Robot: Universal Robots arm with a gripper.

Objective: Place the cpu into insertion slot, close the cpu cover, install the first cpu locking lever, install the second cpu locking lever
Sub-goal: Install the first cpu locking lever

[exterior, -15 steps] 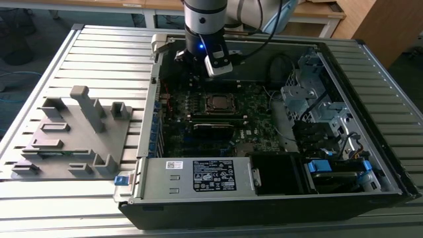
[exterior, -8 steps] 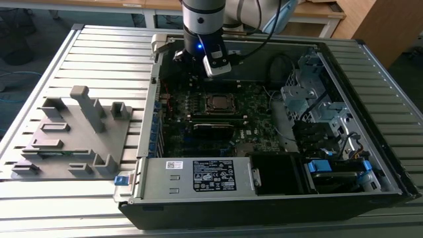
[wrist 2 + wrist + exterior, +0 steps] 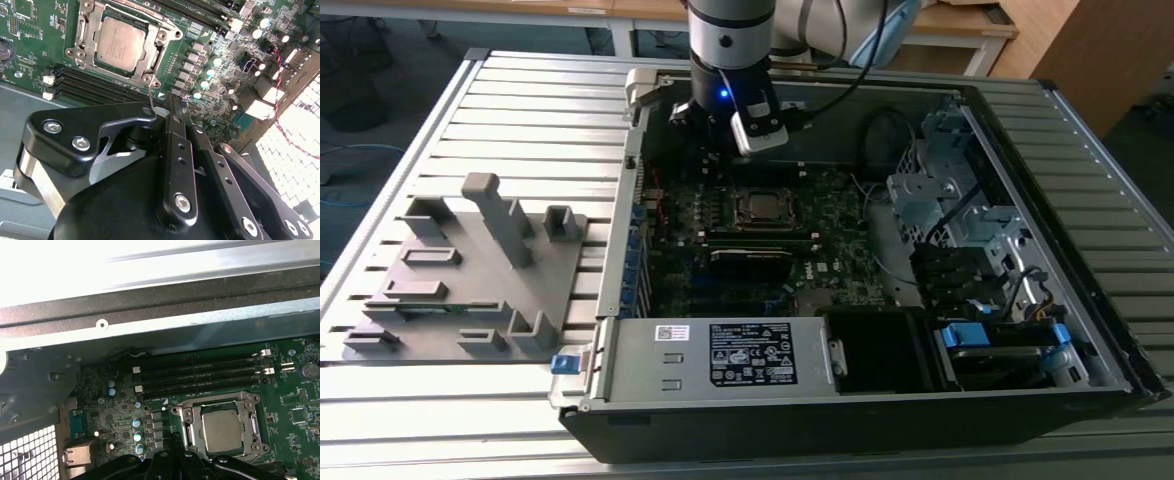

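Note:
The cpu (image 3: 120,45) lies flat in the insertion slot (image 3: 761,207), its dull silver top showing in both wrist views (image 3: 220,430). The cpu cover (image 3: 161,36) is down over it, a silvery frame around the chip's edges (image 3: 189,426). My gripper (image 3: 171,102) hangs just off one side of the socket, its black fingers (image 3: 176,150) pressed together at the tip. A thin wire locking lever (image 3: 151,97) stands up from the socket's corner right beside the fingertips; whether it touches them I cannot tell. In the exterior view the arm (image 3: 727,90) hovers over the motherboard's far edge.
Black memory slots (image 3: 200,375) run beside the socket. The case's metal wall (image 3: 165,325) rises close behind them. A drive cage (image 3: 947,200) fills the exterior view's right, a power supply (image 3: 720,355) the front. A grey fixture (image 3: 467,270) sits outside the case at the left.

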